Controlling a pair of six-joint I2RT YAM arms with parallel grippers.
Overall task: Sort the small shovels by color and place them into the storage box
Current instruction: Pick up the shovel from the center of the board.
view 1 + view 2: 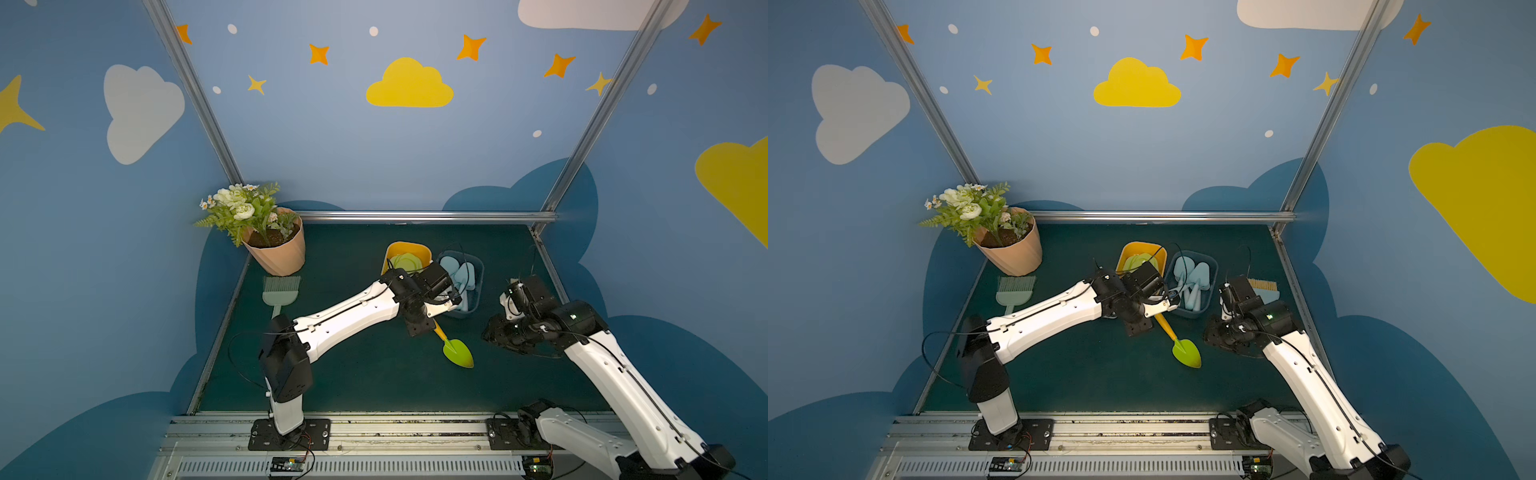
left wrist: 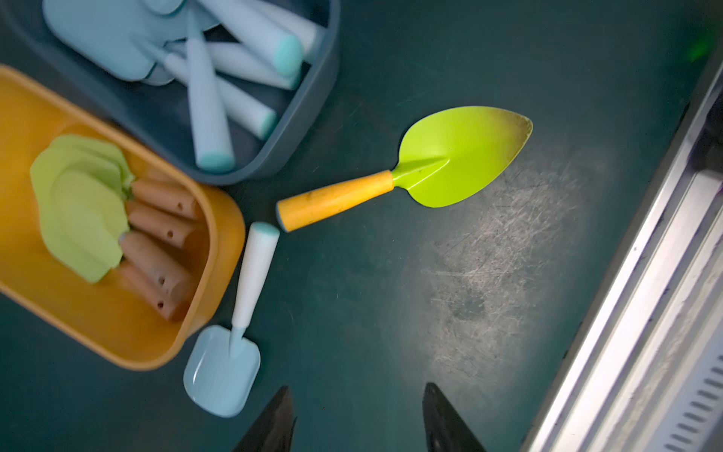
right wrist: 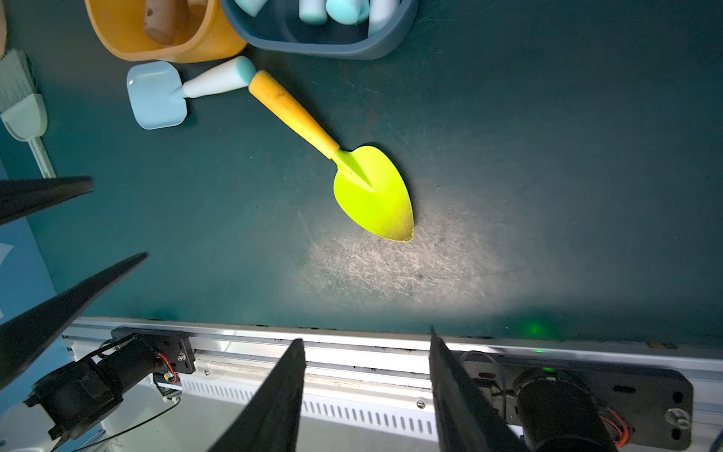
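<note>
Sorting incomplete: green shovel (image 2: 450,164) and blue shovel (image 2: 250,281) lie loose beside the orange box (image 2: 229,250), hence left gripper (image 2: 358,418) and right gripper (image 3: 367,391) hang spread, empty.

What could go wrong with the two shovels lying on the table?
The blue shovel and green shovel lie with their handle ends close together, so grabbing one may knock the other. The blue shovel also lies close beside the orange box; the open left gripper might bump that box.
</note>
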